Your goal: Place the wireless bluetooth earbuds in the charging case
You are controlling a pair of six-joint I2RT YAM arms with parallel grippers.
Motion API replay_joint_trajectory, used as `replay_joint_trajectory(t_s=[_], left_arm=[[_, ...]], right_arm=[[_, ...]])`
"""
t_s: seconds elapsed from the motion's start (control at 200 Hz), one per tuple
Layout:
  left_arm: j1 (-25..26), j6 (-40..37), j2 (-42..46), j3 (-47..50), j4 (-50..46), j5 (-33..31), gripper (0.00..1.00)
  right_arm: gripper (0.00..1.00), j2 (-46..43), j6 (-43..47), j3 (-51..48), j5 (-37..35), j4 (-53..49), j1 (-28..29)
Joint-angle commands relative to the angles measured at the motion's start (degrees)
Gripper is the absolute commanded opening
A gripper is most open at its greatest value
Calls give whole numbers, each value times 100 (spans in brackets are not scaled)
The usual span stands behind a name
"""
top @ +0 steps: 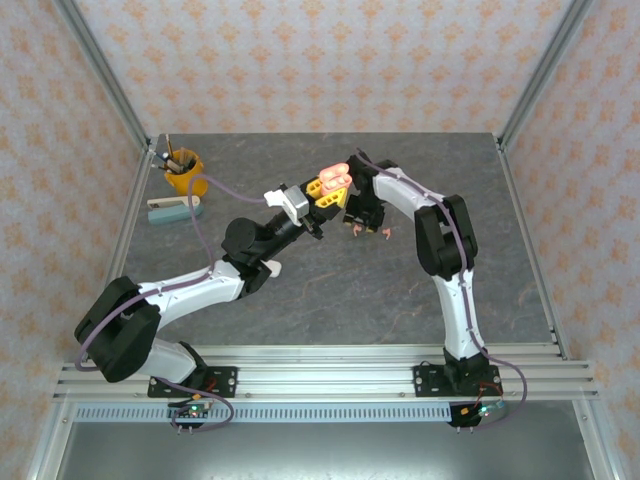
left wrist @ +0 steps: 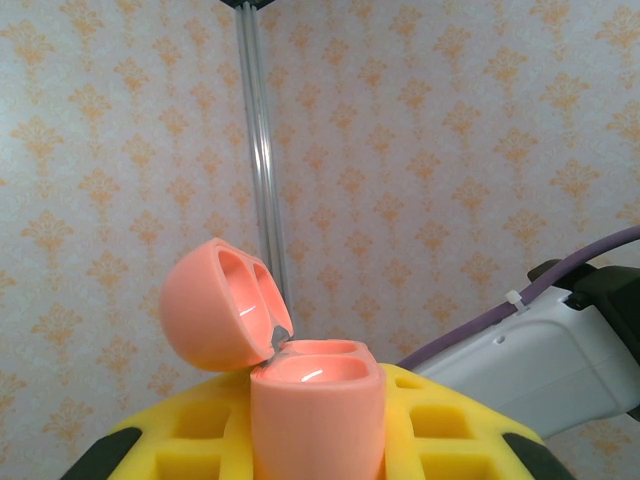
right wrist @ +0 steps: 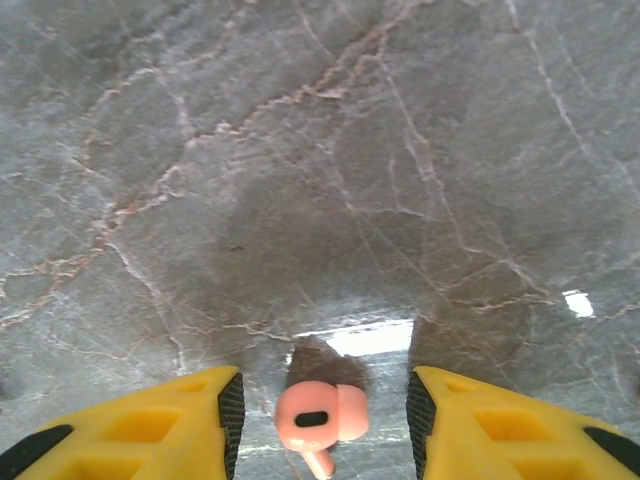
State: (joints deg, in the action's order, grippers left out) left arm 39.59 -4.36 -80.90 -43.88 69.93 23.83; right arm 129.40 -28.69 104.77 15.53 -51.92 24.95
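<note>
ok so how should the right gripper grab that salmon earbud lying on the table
Grip the salmon earbud by its rounded head, coming straight down from above with the right gripper straddling it, one finger on each side. It lies flat on the table and the head is its widest part. The thin stem, pointing toward the wrist camera, offers little to pinch.

Enclosure: cream wallpapered wall panels (top: 330, 60) with an orange ornamental print on three sides, joined by silver aluminium corner posts (top: 108, 80). Grey veined marble-pattern counter (top: 330, 300). It carries a bright patch (right wrist: 372, 338), probably reflected overhead lighting.
</note>
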Motion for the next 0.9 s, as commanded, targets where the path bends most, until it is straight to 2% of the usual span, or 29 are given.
replay_joint_trajectory(t_s=[0.0, 0.896], left_arm=[[-39, 75, 92, -103, 136, 121, 0], [-39, 91, 99, -120, 66, 86, 0]], right_arm=[[47, 146, -80, 196, -233, -266, 95], [39, 225, -149, 231, -360, -424, 204]])
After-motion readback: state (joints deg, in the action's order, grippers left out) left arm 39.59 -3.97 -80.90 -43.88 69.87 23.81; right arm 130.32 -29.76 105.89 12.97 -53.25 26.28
